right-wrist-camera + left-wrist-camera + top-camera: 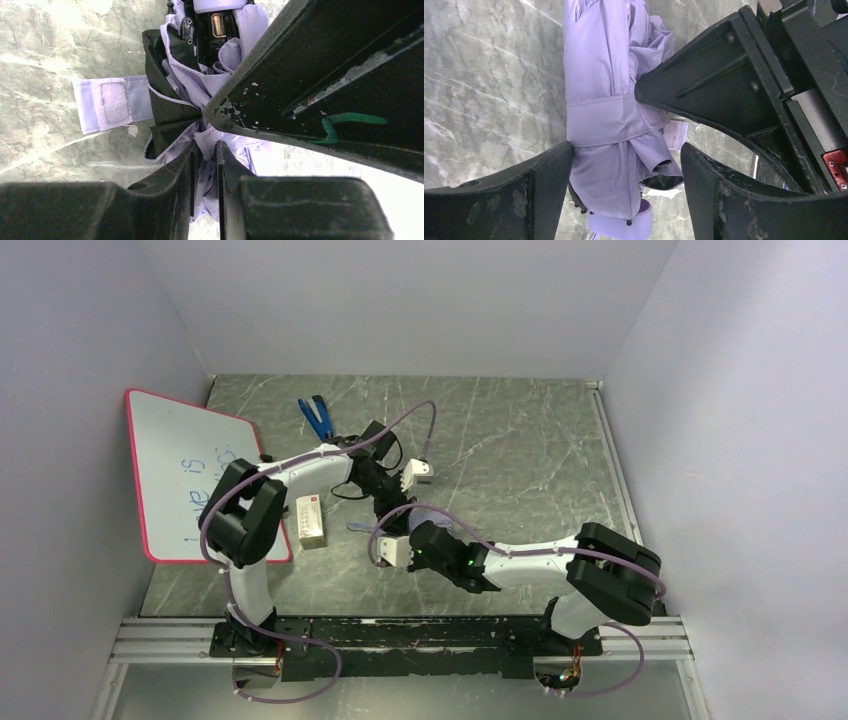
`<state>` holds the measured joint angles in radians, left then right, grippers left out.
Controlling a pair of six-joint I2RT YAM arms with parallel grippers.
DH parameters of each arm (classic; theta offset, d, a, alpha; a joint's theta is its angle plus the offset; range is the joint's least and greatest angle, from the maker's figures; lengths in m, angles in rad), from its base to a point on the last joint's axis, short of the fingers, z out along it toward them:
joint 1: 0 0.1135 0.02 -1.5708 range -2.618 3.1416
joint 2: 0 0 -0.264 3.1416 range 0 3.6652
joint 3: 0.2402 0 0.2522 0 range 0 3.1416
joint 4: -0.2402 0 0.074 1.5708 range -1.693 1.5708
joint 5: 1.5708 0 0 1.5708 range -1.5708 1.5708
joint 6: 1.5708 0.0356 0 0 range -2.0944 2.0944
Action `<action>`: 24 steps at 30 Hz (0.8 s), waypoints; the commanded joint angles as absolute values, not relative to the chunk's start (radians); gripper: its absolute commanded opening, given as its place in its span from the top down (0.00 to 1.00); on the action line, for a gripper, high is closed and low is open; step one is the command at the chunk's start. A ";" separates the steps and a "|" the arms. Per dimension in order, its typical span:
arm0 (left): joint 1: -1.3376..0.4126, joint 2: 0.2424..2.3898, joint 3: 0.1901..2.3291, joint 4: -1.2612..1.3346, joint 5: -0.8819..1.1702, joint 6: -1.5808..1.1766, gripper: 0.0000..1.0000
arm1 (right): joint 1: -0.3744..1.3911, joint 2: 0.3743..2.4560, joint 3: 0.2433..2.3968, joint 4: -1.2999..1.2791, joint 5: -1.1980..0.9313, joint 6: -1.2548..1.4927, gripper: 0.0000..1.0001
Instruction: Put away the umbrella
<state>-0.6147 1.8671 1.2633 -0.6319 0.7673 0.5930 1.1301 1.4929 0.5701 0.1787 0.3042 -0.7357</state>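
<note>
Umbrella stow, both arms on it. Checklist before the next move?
1. Right gripper pinching umbrella fabric: ok.
2. Left gripper open, straddling the umbrella: ok.
3. Strap wrapped round the umbrella: ok.
4. Velcro tab fastened: not ok, it sticks out loose to one side.
5. Folds tidy: not ok, fabric bunches out past the strap.
</note>
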 commanded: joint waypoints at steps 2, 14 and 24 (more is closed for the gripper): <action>-0.643 1.880 1.255 -0.687 0.814 0.648 0.18 | 1.137 1.543 0.506 -0.027 0.221 -0.663 0.79; -0.670 1.932 1.216 -0.689 0.734 0.653 0.16 | 1.143 1.540 0.509 -0.035 0.226 -0.654 0.79; -0.684 1.957 1.197 -0.653 0.605 0.642 0.22 | 1.147 1.536 0.508 -0.042 0.230 -0.649 0.79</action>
<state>-0.6685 1.9228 1.2316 -0.6094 0.6655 0.6434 1.1408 1.4879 0.5663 0.1642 0.3042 -0.7078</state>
